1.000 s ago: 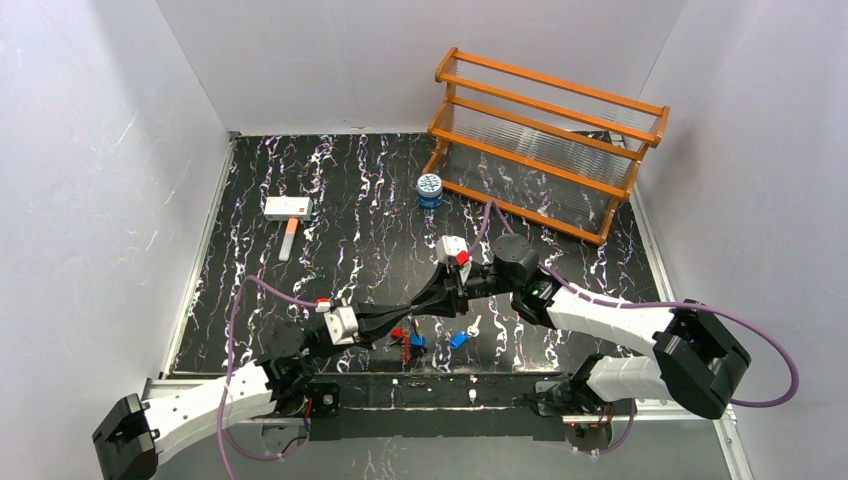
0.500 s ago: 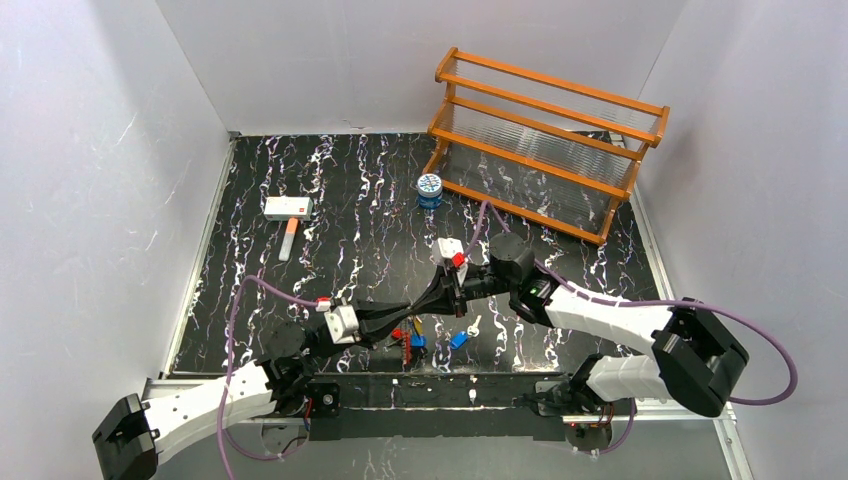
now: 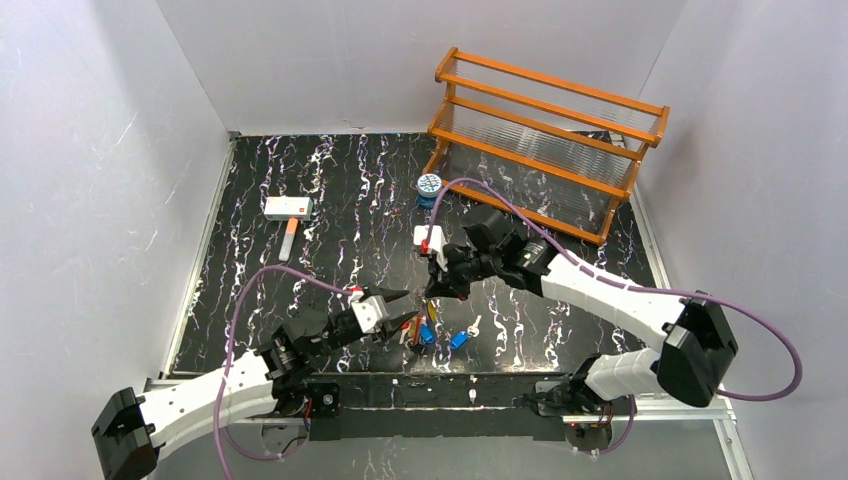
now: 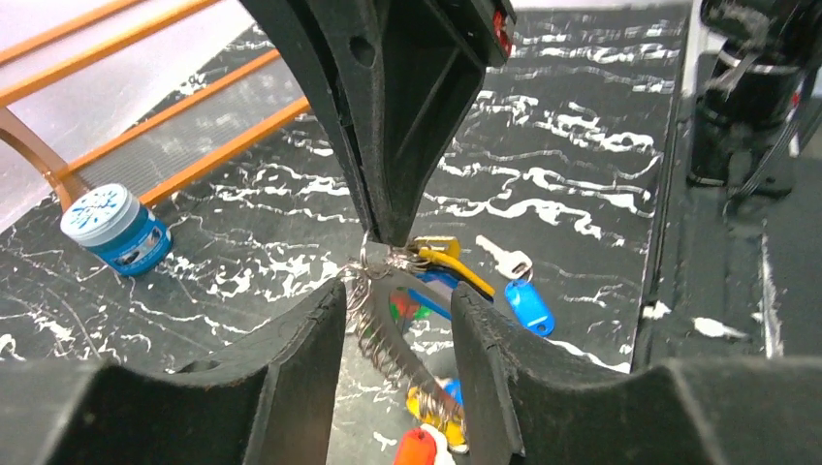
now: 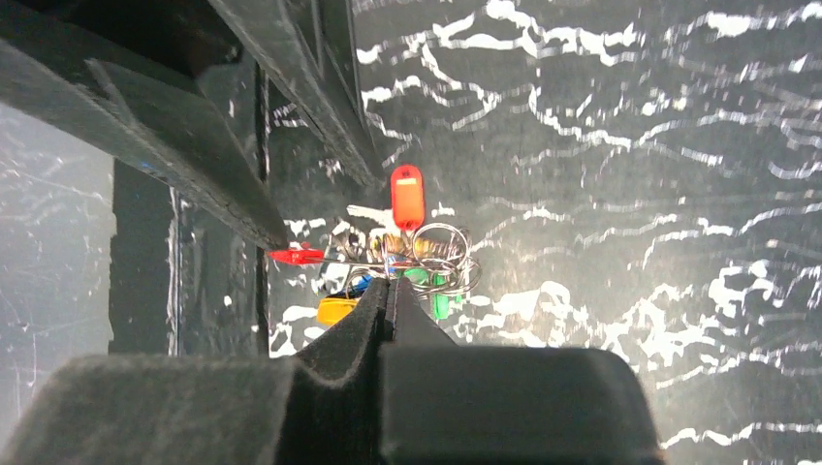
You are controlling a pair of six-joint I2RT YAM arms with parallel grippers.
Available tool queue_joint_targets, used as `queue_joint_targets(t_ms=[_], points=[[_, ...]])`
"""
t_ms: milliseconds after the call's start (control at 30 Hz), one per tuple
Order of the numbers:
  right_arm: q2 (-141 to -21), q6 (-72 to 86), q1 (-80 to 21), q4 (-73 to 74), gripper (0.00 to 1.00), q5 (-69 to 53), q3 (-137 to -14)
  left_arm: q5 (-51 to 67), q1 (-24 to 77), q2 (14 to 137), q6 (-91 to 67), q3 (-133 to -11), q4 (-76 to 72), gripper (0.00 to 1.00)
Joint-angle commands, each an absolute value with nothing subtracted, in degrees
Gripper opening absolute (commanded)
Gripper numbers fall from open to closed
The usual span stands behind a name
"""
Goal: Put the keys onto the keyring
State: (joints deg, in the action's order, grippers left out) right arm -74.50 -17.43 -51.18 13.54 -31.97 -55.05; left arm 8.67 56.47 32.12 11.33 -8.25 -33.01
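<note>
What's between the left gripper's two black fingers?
The thin silvery keyring with coloured keys, held by the right gripper; left wrist view shows it.

Marbled table (image 3: pixel 350 200), rack (image 3: pixel 545 150), tin (image 3: pixel 429 188), mallet (image 3: pixel 288 209), blue key (image 3: pixel 458 339)

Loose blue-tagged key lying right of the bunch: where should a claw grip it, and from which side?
Probably by the blue tag, its thickest part; the silver blade lies flat and thin on the table. Come from straight above, closing across the tag's narrow width; the tag end lies clear of the bunch.
</note>
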Motion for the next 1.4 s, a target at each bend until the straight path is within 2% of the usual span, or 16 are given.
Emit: queue_joint_targets(t_ms=[0, 200, 400, 600, 833, 1133, 1300, 1367], points=[[-77.4, -21.9, -52.6, 29.4, 0.01, -26.1, -61.6, 7.4, 56.6, 34.0, 17.0, -13.1, -22.0, 0.41], [-81.5, -23.8, -56.5, 36.3, 0.01, -21.6, -66.5, 9.3, 56.6, 36.0, 17.0, -13.3, -23.9, 0.33], [-82.8, -23.2, -57.9, 33.7, 0.01, -23.8, -67.6, 12.6, 56.6, 40.0, 15.3, -11.7, -30.9, 0.32], [-82.8, -22.6, -58.2, 31.8, 0.01, -24.7, -67.6, 15.6, 56.7, 44.0, 14.6, -11.4, -35.3, 0.24], [-82.9, -22.2, -58.4, 31.3, 0.01, -23.8, -67.4, 16.3, 56.7, 44.4, 14.2, -10.9, -36.2, 0.24], [-80.5, -22.5, -58.3, 28.2, 0.01, -24.7, -65.8, 14.3, 56.7, 46.7, 14.5, -11.1, -34.4, 0.0], [-78.5, -22.2, -58.4, 24.7, 0.01, -25.0, -63.0, 14.2, 56.6, 47.4, 14.7, -11.4, -33.9, 0.0], [-77.7, -21.5, -58.2, 23.3, 0.05, -24.0, -61.9, 14.0, 56.7, 46.9, 13.8, -11.4, -34.2, 0.0]])
